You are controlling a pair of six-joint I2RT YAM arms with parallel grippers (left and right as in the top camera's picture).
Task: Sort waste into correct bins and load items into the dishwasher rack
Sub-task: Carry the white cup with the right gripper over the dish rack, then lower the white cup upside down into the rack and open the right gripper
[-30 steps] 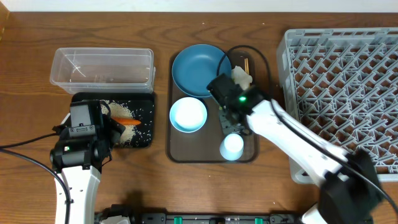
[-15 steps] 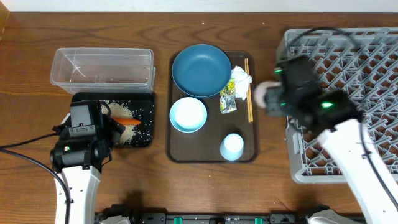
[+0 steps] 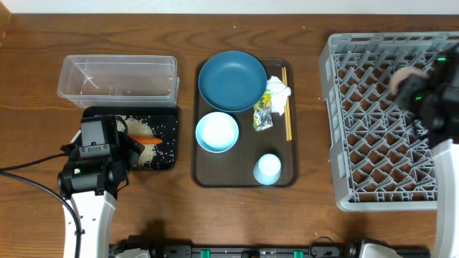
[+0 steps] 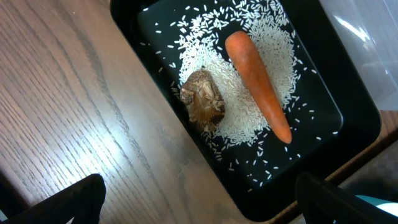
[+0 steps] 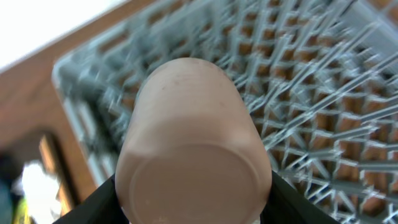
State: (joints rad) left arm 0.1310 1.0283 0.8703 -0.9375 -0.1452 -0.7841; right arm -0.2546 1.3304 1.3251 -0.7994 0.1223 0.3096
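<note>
My right gripper (image 3: 414,84) is shut on a small pale cup (image 5: 193,143) and holds it over the grey dishwasher rack (image 3: 373,193); the cup also shows in the overhead view (image 3: 403,77). My left gripper (image 4: 199,205) is open and empty above the near edge of the black tray (image 3: 169,159), which holds loose rice (image 4: 261,50), an orange carrot (image 4: 258,84) and a brown food lump (image 4: 203,99). The brown serving tray (image 3: 244,179) carries the dark-blue plate (image 3: 232,80), white bowl (image 3: 216,132), second cup (image 3: 267,169), chopsticks (image 3: 286,104), tissue (image 3: 278,92) and wrapper (image 3: 262,116).
The clear tub (image 3: 118,80) stands behind the black tray, with no waste showing in it. Bare wood table lies between the serving tray and the rack.
My right gripper has lifted a cup off the serving tray and carried it right, over the rack. The left arm has not moved.
</note>
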